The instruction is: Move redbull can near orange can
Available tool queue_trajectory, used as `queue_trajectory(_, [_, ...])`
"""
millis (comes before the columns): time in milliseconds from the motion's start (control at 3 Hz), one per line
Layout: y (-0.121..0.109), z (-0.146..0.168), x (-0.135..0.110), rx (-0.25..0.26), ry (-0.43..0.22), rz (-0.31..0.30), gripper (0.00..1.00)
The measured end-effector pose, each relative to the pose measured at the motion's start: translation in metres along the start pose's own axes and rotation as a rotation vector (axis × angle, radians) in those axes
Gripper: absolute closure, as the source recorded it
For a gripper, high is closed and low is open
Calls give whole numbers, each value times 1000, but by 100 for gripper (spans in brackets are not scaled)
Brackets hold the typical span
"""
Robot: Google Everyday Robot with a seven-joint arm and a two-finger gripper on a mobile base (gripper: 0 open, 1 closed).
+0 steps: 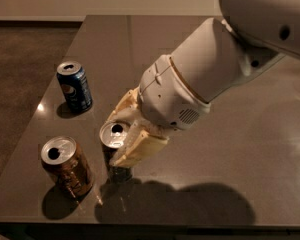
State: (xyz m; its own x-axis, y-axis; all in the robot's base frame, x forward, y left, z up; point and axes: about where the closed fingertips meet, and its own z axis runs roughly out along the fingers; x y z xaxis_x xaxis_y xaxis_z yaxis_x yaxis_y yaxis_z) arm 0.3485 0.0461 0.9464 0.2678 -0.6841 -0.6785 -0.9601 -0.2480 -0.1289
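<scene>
The redbull can (113,136) is a slim can with a silver top, held upright between the cream fingers of my gripper (124,130). Its base is at or just above the table; I cannot tell which. The gripper is shut on it, with one finger (140,151) in front and one behind. The orange can (67,166), coppery with a silver top, stands at the front left of the table, a short way left of the redbull can and apart from it.
A dark blue can (75,86) with a round logo stands behind the orange can at the left. The dark table (230,184) has its front edge just below the cans and its left edge close to the orange can. My white arm (215,74) covers the middle and right.
</scene>
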Motion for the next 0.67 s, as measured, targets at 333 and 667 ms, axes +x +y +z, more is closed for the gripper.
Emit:
queue_trajectory(333, [3,14,-5,-28,29,-17,100])
queue_trajectory(667, [3,24,-8,-42,54,-18,82])
